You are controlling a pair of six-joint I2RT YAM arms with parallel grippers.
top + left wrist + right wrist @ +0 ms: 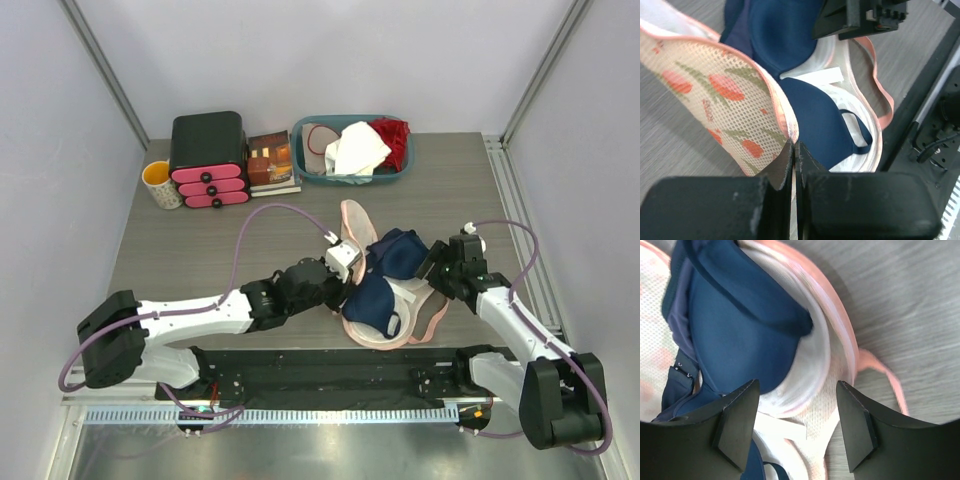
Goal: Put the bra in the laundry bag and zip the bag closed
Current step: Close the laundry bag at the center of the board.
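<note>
left gripper (pixel 794 150) is clamped flat on the pink edge of the bag (pixel 715 100), holding its upper half raised. the pinch takes only a sliver of trim, so that half could slide out and drop.

right gripper (pixel 797 405) stands apart with nothing in it, hovering just above the bra (pixel 735 325). the bra lies in the bag's lower half, just beyond the left gripper's tips and directly under the right gripper.

it does not look fully tucked. the cup under the right gripper rides up against the rim (pixel 846 335), and a thin strap (pixel 866 135) loops close to the trim, to the right of the left gripper. if the bag is shut like this, cup or strap may get caught along the zipper line and the zip would jam.

a push from the right gripper could also snag the mesh or drag the bra over the rim onto the tabletop (pixel 910 300). lowered too early, the raised half would land on the right gripper.
</note>
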